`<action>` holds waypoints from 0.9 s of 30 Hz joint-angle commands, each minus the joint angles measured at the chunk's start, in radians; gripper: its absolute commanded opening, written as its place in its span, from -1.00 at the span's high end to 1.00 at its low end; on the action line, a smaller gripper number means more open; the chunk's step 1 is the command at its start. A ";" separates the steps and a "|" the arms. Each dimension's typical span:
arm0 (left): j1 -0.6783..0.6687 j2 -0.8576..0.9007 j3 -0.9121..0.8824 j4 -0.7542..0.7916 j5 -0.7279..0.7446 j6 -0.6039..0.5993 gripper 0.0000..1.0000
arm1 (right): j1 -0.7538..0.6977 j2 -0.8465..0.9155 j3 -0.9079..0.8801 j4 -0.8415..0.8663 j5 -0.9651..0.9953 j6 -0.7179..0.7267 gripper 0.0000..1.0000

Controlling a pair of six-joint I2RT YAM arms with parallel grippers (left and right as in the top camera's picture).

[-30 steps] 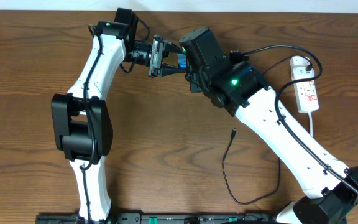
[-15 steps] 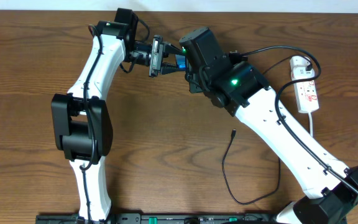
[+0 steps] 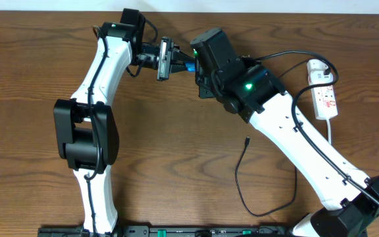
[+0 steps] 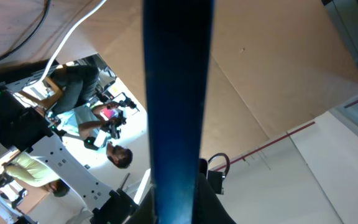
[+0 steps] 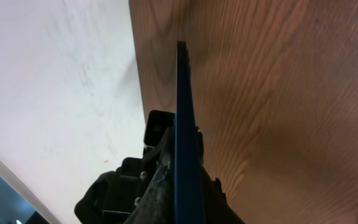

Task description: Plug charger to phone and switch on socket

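Note:
The phone (image 3: pixel 189 66) is held in the air at the back middle, edge-on, with only a sliver of blue showing in the overhead view. My left gripper (image 3: pixel 168 59) is shut on its left end and my right gripper (image 3: pixel 196 64) on its right end. In the left wrist view the phone (image 4: pixel 178 106) runs up from the jaws (image 4: pixel 178 208). In the right wrist view the phone (image 5: pixel 184 118) stands edge-on in the jaws (image 5: pixel 186 193). The charger's plug tip (image 3: pixel 247 140) lies loose on the table, its cable looping toward the front. The socket (image 3: pixel 326 97) lies at the right; the adapter cannot be made out.
The socket's white cord (image 3: pixel 331 131) runs forward beside the right arm. A black cable arcs over the socket's far end (image 3: pixel 321 58). The left arm's base (image 3: pixel 127 231) stands at the left and the right arm's base (image 3: pixel 357 210) at the front right corner.
The phone has turned more edge-on between the two grippers, so less of its blue screen shows from above. Both arms have stayed nearly in place.

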State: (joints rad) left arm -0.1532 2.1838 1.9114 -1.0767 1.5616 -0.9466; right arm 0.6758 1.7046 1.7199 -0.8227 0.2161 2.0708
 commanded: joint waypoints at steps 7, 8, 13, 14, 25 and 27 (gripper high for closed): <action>-0.002 -0.030 0.005 -0.006 0.010 -0.008 0.85 | 0.001 -0.010 0.023 0.000 0.017 -0.057 0.02; -0.002 -0.030 0.005 -0.006 0.009 -0.008 0.85 | -0.001 -0.010 0.023 0.001 0.026 -0.072 -0.24; -0.002 -0.030 0.005 -0.005 0.008 0.012 0.85 | -0.007 -0.011 0.023 0.000 0.140 -0.192 -0.99; -0.002 -0.030 0.005 -0.005 0.008 0.021 0.85 | -0.010 -0.013 0.023 0.000 0.148 -0.214 -0.98; -0.002 -0.030 0.005 -0.004 -0.150 0.158 0.85 | -0.182 -0.167 0.023 -0.039 -0.038 -0.937 -0.99; 0.001 -0.030 0.005 0.006 -0.168 0.193 0.86 | -0.245 -0.198 0.023 -0.077 -0.080 -1.040 -0.98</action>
State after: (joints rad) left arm -0.1555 2.1838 1.9114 -1.0752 1.4269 -0.8520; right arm 0.5320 1.5921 1.7206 -0.8608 0.2253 1.3663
